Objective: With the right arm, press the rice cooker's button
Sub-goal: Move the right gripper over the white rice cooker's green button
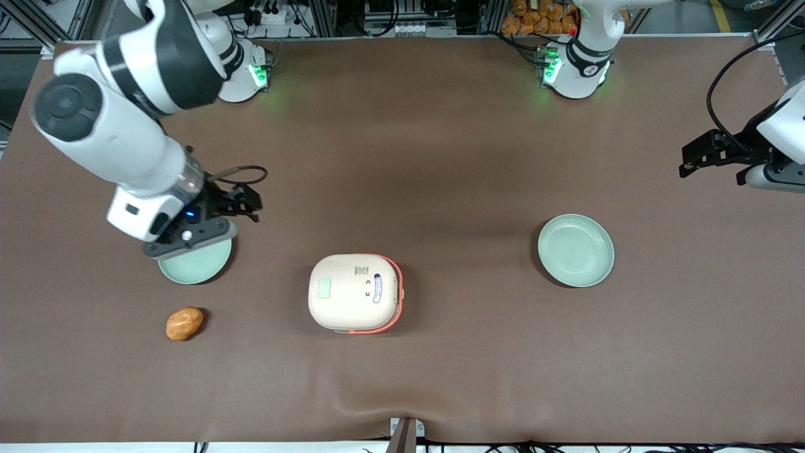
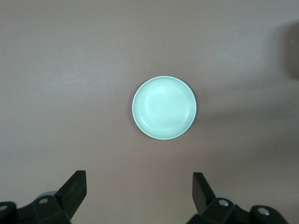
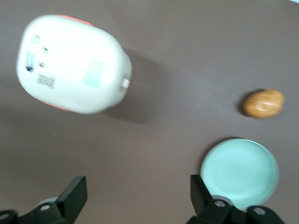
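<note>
The right arm [image 1: 119,119] reaches out over the working arm's end of the desk [image 1: 440,157], and its hand [image 1: 242,201] hangs above the brown surface with its two dark fingers [image 3: 74,196] spread wide and nothing between them (the wrist camera shows bare desk in the gap). A small blue light glows on the hand's body. Directly under the hand's body, and partly covered by it from the front camera, lies a round pale green plate [image 1: 196,264]; in the wrist view this same plate [image 3: 240,171] sits just beside one fingertip, empty. Nearer to the front camera than that plate, and apart from it, rests a small orange-brown bread roll [image 1: 184,323], lying straight on the desk. The rice cooker [image 1: 355,292] stands farther out from the hand, toward the middle of the desk and nearer to the front camera than the hand is; hand and cooker are well apart, with open desk between. Its cream lid is shut, an orange-red rim shows along the edge, and a pale green rectangular patch [image 1: 324,288] and a few small markings sit on top of the lid. Farthest from the hand, toward the parked arm's end of the desk, lies a second pale green plate [image 1: 575,250], also empty.
</note>
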Robot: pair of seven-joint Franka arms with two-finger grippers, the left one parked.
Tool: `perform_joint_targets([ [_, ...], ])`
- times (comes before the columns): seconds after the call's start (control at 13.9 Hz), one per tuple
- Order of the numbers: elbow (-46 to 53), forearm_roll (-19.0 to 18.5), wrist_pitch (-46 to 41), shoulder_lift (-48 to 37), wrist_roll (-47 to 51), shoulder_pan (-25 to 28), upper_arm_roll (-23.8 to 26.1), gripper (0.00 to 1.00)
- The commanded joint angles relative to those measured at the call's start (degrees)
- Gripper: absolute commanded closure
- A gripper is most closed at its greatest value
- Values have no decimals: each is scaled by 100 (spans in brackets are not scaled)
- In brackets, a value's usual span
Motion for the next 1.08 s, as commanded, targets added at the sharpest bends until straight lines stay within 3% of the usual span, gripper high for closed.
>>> perform_joint_targets([
  [0.0,37,144,295,250,195,268,-37,25],
  [0.36,37,144,859,760,318,453,-46,70],
  [0.72,45,258,1622,1208,537,673,-72,92],
  [1.01,45,258,2282,1437,599,743,-90,98],
])
